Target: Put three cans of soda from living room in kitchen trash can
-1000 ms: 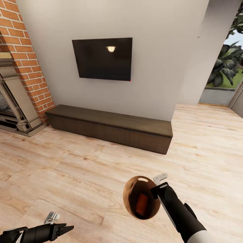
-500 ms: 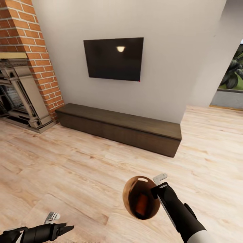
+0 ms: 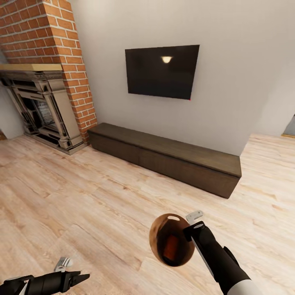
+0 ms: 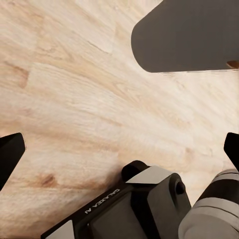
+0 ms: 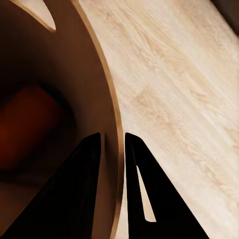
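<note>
My right gripper is shut on the rim of the tan-brown tash can, which hangs tilted above the wood floor with its mouth toward the head camera. An orange-red can of soda lies inside it. The right wrist view has the two dark fingers straddling the bin's wall, with the orange-red can of soda in the shadowed inside. At the lower left my left gripper is open and holds nothing; in its wrist view the left gripper has its tips spread wide over bare planks.
A black wall TV hangs above a long low dark wood cabinet. A brick fireplace stands at the left. Light plank floor stretches between me and them.
The camera has turned left: the TV, cabinet and fireplace slid right in the picture and the glass door with plants left it. Both arms and the bin keep their pose.
</note>
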